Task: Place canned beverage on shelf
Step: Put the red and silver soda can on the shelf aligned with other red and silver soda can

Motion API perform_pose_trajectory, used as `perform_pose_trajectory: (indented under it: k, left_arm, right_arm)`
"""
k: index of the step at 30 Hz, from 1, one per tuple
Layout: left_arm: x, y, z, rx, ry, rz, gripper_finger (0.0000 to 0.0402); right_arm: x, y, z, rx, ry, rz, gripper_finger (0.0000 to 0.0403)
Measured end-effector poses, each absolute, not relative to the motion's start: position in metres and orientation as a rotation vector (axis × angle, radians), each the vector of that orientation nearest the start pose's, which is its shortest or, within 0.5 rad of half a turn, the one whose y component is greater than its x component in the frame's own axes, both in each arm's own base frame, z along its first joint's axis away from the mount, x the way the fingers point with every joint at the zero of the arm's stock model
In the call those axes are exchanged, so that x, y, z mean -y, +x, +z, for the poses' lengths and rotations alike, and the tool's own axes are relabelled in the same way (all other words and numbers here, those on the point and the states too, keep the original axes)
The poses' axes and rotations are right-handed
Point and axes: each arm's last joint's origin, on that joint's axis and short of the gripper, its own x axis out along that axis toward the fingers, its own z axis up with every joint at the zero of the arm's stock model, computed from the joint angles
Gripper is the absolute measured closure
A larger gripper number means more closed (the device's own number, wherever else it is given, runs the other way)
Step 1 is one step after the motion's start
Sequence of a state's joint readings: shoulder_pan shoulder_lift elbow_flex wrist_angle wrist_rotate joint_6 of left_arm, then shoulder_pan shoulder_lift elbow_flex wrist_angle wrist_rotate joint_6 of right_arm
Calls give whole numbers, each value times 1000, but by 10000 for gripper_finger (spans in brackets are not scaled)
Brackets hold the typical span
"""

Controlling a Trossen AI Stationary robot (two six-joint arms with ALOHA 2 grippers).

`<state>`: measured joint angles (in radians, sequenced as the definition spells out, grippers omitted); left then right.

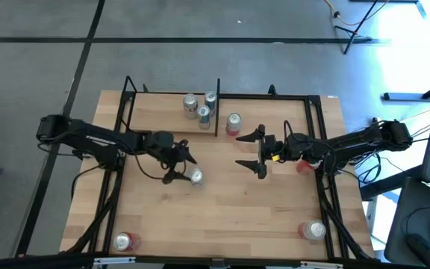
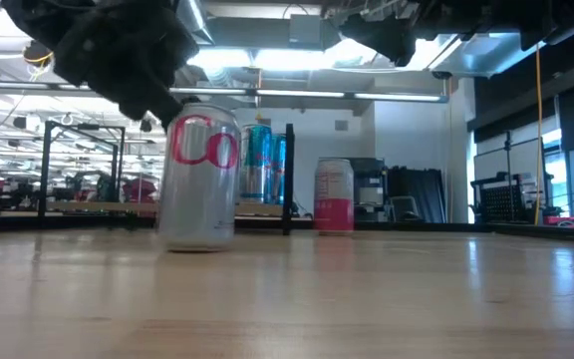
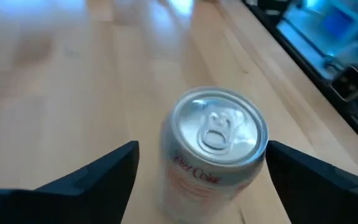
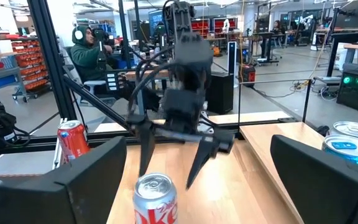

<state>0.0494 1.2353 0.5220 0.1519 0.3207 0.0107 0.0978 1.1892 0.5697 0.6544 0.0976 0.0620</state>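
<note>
Left gripper (image 1: 184,168) hangs spread wide above the upright can (image 1: 195,176), clear of it.

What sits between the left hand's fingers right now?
A silver cola can, upright on the table, stands between the open left hand's fingers, clear in the left wrist view.

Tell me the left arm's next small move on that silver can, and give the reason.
Probably lower the left gripper around the silver can and close. The fingers stand open on either side of the upright can, apart from it, so nothing is held yet, and the shelf is still to be reached. The right gripper waits open nearby.
</note>
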Motion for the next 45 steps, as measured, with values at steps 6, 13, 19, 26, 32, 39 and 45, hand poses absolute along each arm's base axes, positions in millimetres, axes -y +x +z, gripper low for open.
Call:
perform_pose_trajectory:
  k: [6, 13, 19, 26, 32, 39, 45]
  left_arm:
    - [-5, 223, 220, -514, -108, -122, 70]
    - [-12, 220, 251, -453, -92, 193, 76]
    - [-21, 223, 259, -384, -28, 423, 77]
    - [-36, 223, 265, -314, -19, 512, 78]
    - [-34, 225, 263, -325, -36, 484, 78]
    - [-30, 236, 252, -358, -47, 427, 78]
    - [-42, 251, 239, -350, -24, 594, 78]
  right_arm:
    - [-22, 252, 259, 36, 59, 0, 17]
    - [-21, 252, 259, 39, 57, -33, 17]
    - [-19, 252, 262, 47, 47, -86, 17]
    - [-14, 255, 276, 78, -39, -274, 17]
    - [-14, 256, 282, 84, -105, -309, 17]
    - [-3, 258, 289, 84, -244, -337, 17]
    - [20, 257, 290, 79, -321, -378, 17]
